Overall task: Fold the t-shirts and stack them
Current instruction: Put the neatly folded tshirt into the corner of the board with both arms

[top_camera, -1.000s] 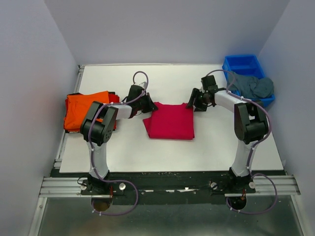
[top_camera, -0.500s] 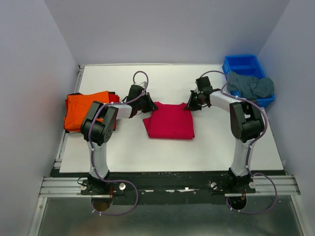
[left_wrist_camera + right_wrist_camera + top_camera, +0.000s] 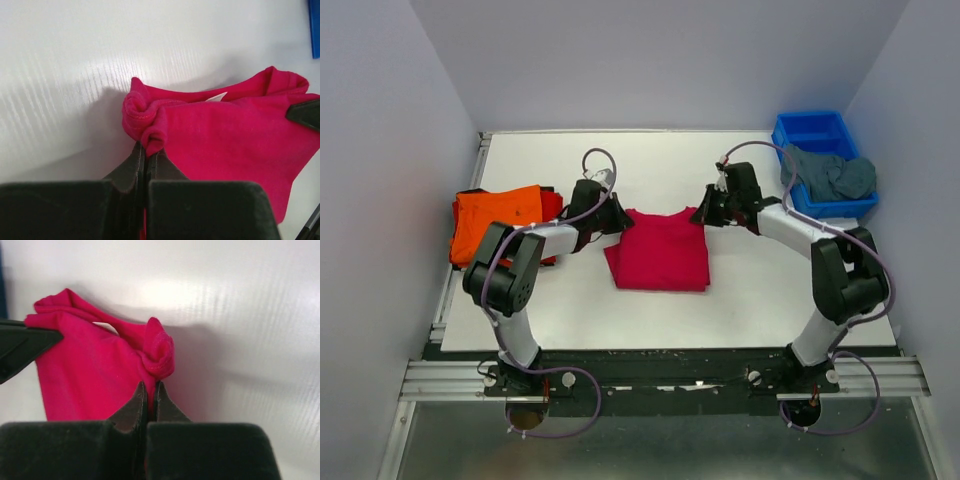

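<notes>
Evidently the fold of the crimson-pink t-shirt (image 3: 658, 252) is under way. It lies mid-worktop (image 3: 670, 165) as a compact, roughly square bundle, and each arm has hold of one of its far corners. The left gripper (image 3: 611, 214) has its jaws pressed shut on a bunched knot of the shoulder edge at the far-left corner, plain in the left wrist view (image 3: 145, 149). The right gripper (image 3: 706, 214) pinches the far-right corner the same way, jaws closed on a small roll of cloth (image 3: 149, 390). In both wrist views the fabric rises slightly at the pinch, while the rest of the shirt lies flat on the worktop.

An orange t-shirt (image 3: 495, 222) lies folded at the left edge with a red t-shirt (image 3: 553, 207) showing just beneath it. A grey-teal t-shirt (image 3: 835, 172) slumps unfolded over the blue bin (image 3: 815, 130) at the far right.

By my judgement the next move is to lift both corners together and carry them toward the near edge. The arms should keep level and evenly spaced, so the cloth doubles over squarely rather than skewing or dragging the lower layer.
</notes>
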You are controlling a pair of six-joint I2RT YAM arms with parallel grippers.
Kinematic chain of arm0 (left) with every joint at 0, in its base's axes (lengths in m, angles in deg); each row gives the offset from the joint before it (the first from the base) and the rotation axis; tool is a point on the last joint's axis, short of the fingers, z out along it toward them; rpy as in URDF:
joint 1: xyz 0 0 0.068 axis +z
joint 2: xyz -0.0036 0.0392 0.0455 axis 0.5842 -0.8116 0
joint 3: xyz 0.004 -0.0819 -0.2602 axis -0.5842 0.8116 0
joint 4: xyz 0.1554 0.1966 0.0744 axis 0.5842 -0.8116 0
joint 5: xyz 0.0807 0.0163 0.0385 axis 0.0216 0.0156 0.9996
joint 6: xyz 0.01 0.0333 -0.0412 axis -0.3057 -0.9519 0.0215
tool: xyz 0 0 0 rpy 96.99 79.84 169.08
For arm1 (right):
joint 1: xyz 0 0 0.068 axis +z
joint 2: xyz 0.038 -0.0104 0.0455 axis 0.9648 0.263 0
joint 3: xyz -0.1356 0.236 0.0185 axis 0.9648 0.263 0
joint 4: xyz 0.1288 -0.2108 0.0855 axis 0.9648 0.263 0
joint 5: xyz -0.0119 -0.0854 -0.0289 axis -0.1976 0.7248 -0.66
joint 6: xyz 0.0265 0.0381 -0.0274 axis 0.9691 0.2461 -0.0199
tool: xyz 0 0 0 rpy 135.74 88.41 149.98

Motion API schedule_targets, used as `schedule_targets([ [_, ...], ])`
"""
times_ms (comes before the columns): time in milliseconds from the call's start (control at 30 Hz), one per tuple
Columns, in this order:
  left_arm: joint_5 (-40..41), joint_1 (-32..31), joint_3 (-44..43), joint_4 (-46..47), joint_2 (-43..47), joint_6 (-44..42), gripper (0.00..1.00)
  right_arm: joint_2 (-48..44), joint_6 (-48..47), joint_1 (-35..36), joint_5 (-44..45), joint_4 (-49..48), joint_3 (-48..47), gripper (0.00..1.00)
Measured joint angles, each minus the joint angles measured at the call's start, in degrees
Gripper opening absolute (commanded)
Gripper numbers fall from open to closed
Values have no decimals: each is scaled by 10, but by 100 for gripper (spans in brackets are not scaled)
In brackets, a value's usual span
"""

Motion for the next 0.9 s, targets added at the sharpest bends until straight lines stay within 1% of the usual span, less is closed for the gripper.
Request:
schedule_targets([
  [100,7,-1,38,16,44,-1,0,-49,-8,15,-9,-34,26,1],
  [167,16,-2,67,21,85,-3,0,-81,-13,25,-17,-63,49,1],
  [300,41,-8,108,19,176,-8,0,-137,-24,47,-24,-90,80,1],
  [500,103,-12,144,-34,353,-17,0,-233,-39,82,-26,-111,98,1],
  [633,154,-12,127,-101,454,-19,0,-275,-42,101,-30,-115,85,1],
  [733,196,-12,88,-171,509,-19,0,-285,-43,119,-34,-114,52,1],
  [900,276,-8,14,-281,546,-28,0,-275,-42,156,-43,-111,-18,1],
])
